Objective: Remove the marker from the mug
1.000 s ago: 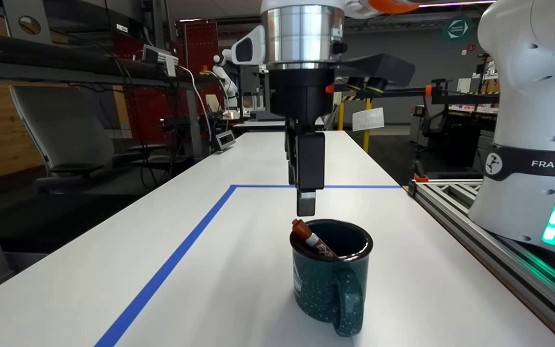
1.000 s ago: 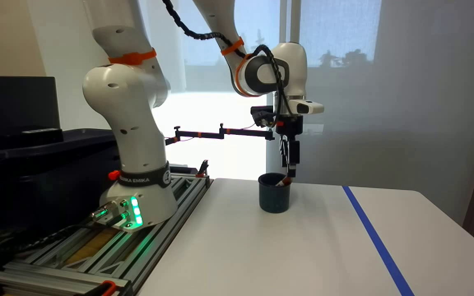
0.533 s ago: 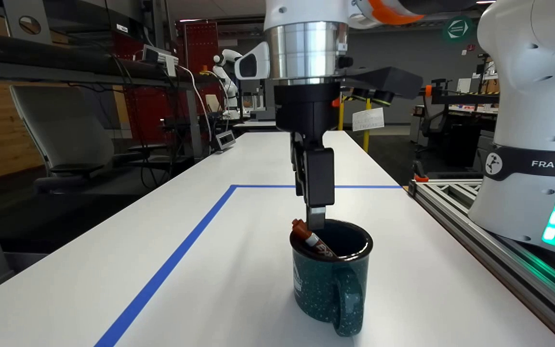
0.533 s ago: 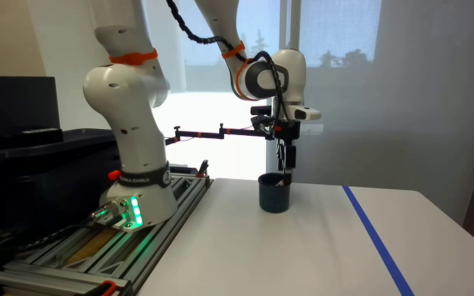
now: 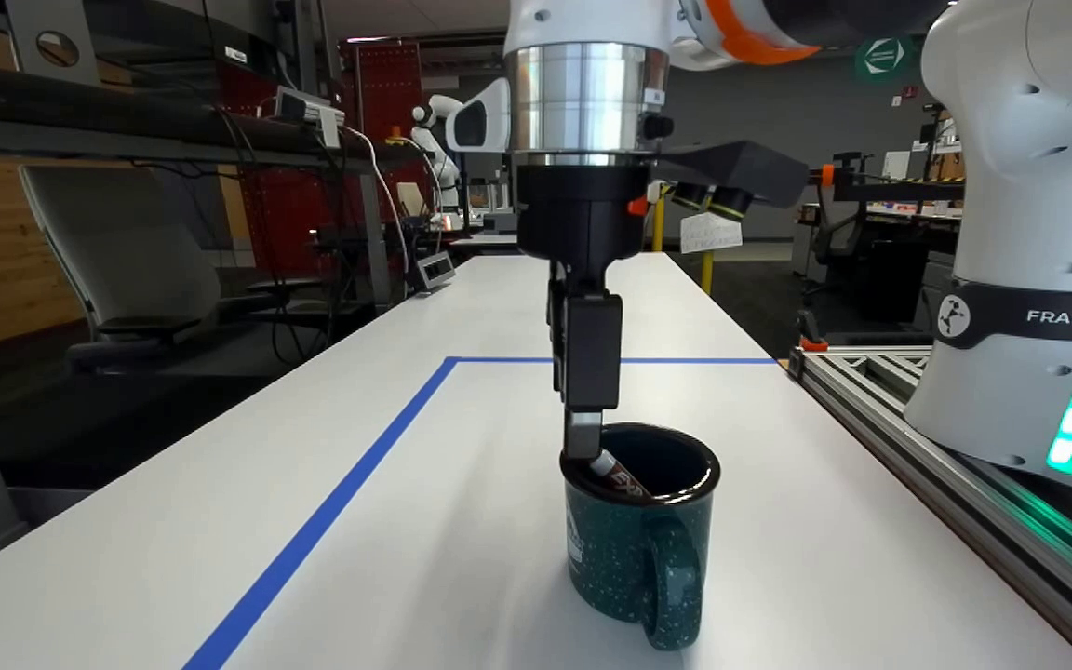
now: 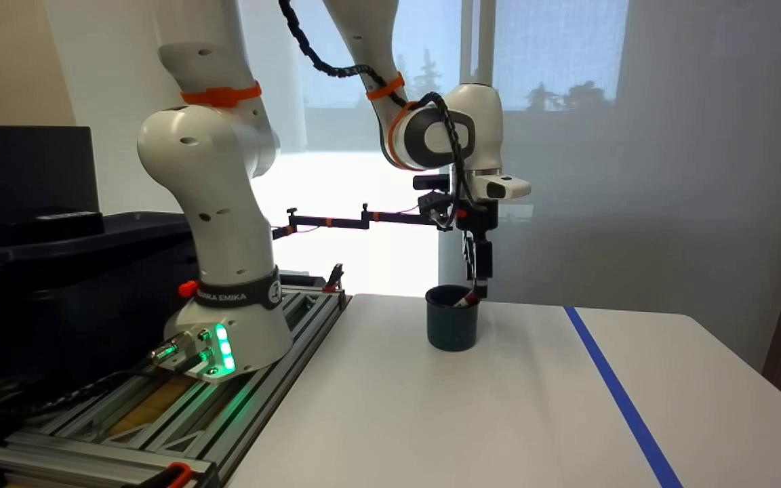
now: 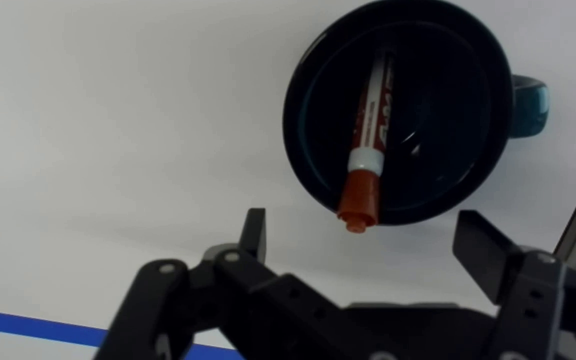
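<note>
The dark teal-green mug (image 5: pixel 624 568) stands upright on the white table; it also shows in an exterior view (image 6: pixel 451 331) and the wrist view (image 7: pixel 295 125). The red-orange marker (image 7: pixel 368 145) leans inside it, with its cap sticking out over the rim. The marker also shows in both exterior views (image 5: pixel 623 478) (image 6: pixel 465 299). My gripper (image 7: pixel 361 220) is open, with one finger on each side of the marker's cap and touching neither side. In an exterior view the gripper (image 5: pixel 582 437) is at rim height, and a finger hides the cap.
The mug's handle (image 7: pixel 530 106) points away from the marker cap. Blue tape (image 5: pixel 331 507) marks lines on the table. The robot base (image 6: pixel 228 325) stands on a metal frame (image 5: pixel 964 484) along the table's edge.
My gripper has come down to the mug's rim. It shifted sideways over the mug, then back towards the marker's cap. The mug and marker have not moved.
</note>
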You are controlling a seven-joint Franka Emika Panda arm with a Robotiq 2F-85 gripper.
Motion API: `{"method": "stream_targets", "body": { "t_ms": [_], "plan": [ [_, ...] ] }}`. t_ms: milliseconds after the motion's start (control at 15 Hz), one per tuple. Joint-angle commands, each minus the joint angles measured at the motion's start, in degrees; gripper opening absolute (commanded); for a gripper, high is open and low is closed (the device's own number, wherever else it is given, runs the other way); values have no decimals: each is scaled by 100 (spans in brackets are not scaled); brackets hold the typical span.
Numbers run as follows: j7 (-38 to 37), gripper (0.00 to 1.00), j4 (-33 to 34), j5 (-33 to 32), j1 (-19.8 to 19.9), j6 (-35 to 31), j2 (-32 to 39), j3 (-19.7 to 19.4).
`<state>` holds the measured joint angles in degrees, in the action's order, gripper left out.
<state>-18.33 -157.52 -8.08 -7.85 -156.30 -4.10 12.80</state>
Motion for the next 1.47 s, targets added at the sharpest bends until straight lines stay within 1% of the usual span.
{"method": "stream_targets", "body": {
  "t_ms": [0,67,200,333,400,533,600,667,800,867,933,1000,1067,1133,1200,1267,1333,1400],
  "plan": [
    [-317,71,0,-158,-14,-114,74,-2],
    [-351,66,0,-185,-13,-116,92,-3],
    [-442,54,0,-253,-17,-133,135,-6],
    [-492,59,0,-267,-32,-168,156,-14],
    [-532,56,0,-293,-34,-190,164,-18],
    [-544,59,0,-294,-41,-230,168,-24],
    [-559,57,0,-303,-41,-238,167,-25],
    [-562,59,0,-298,-43,-242,163,-25],
    [-567,56,1,-283,-46,-244,149,-24],
    [-572,44,1,-284,-46,-250,142,-23],
    [-583,39,1,-298,-46,-261,133,-21],
    [-579,27,2,-288,-51,-256,117,-17],
    [-581,22,5,-281,-54,-250,102,-14],
    [-581,15,9,-283,-58,-235,86,-11],
    [-579,4,13,-283,-60,-234,80,-9],
    [-590,2,21,-292,-62,-234,70,-6],
    [-598,5,26,-310,-62,-226,66,-6],
    [-598,5,29,-321,-64,-215,57,-6]
  ]
}}
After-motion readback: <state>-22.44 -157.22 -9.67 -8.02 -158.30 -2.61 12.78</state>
